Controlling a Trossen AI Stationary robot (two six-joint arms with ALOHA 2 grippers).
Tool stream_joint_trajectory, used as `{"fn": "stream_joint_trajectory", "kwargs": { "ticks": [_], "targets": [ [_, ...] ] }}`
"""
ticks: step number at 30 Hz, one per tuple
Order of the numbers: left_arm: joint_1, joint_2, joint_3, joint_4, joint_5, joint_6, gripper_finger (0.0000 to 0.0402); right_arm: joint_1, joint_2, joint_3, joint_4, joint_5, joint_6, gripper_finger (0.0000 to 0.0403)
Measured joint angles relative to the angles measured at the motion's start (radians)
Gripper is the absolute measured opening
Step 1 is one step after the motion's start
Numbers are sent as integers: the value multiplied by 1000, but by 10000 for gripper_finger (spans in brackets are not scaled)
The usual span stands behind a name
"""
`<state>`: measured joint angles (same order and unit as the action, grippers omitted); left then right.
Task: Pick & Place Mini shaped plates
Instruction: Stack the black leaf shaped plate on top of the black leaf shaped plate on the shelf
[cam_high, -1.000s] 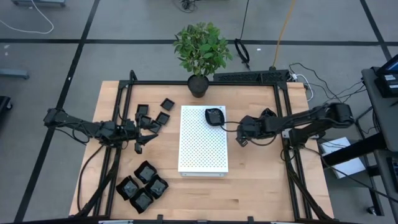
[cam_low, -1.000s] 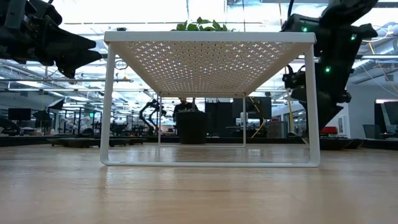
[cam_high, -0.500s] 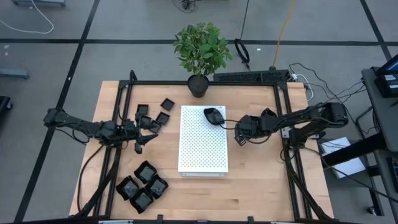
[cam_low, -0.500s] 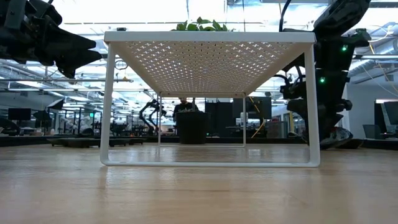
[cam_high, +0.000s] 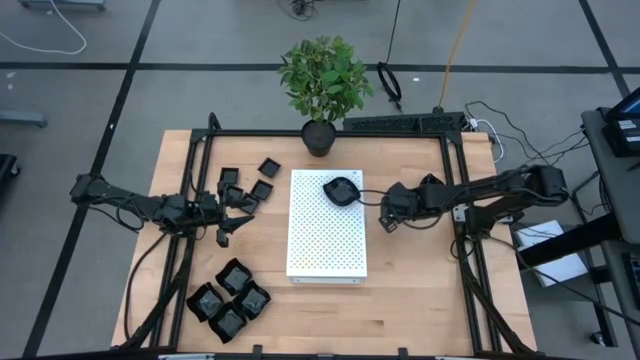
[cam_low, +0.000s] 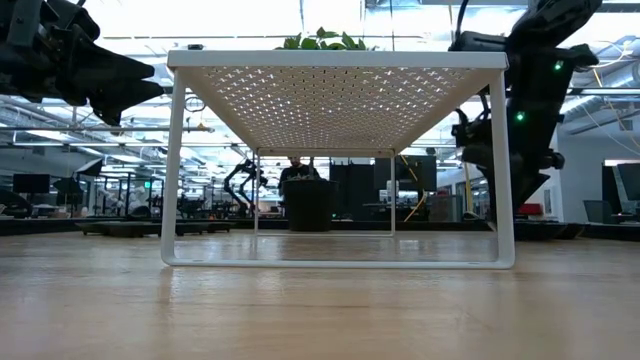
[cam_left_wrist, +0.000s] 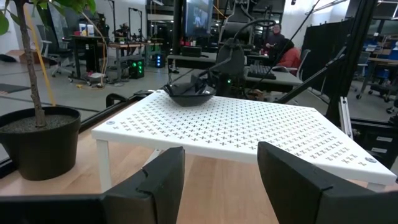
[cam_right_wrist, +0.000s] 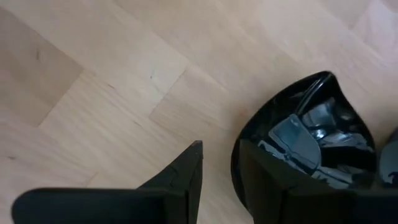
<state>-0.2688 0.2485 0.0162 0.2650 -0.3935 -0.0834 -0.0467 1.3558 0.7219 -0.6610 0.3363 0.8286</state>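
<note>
A rounded glossy black plate (cam_high: 342, 190) sits on the white perforated board (cam_high: 327, 240); the left wrist view shows this plate (cam_left_wrist: 189, 93) too. Small square plates (cam_high: 261, 188) lie on the table's far left, and larger wavy-edged ones (cam_high: 230, 297) at its near left. My right gripper (cam_high: 389, 212) hangs over bare wood just right of the board. In its wrist view the right gripper (cam_right_wrist: 219, 177) is narrowly open beside another rounded plate (cam_right_wrist: 314, 134) on the wood. My left gripper (cam_left_wrist: 221, 180) waits open left of the board, near the small plates. My right gripper has one finger (cam_right_wrist: 264, 180) in front of the rounded plate's rim (cam_right_wrist: 235, 155), the other out over bare wood. Wood shows in the gap between them. Whether the finger touches the plate, I cannot tell.
A black plant pot (cam_high: 319, 138) stands at the far edge behind the board. A black frame (cam_high: 455, 190) runs along the table's sides. The board stands on legs (cam_low: 172, 180), with open space under it. Bare wood lies near the board.
The rounded plate on the board has turned and shifted slightly toward the board's left and near side. In the low view my right arm dipped lower beside the board, then rose again. My left arm kept still.
</note>
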Motion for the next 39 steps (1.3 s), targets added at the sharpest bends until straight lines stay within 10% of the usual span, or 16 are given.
{"fn": "stream_joint_trajectory", "kwargs": {
  "ticks": [39],
  "targets": [
    [0, 0, 0, 0, 0, 0, 207, 9, -14, 0, -54, 53, 102, 96]
  ]
}}
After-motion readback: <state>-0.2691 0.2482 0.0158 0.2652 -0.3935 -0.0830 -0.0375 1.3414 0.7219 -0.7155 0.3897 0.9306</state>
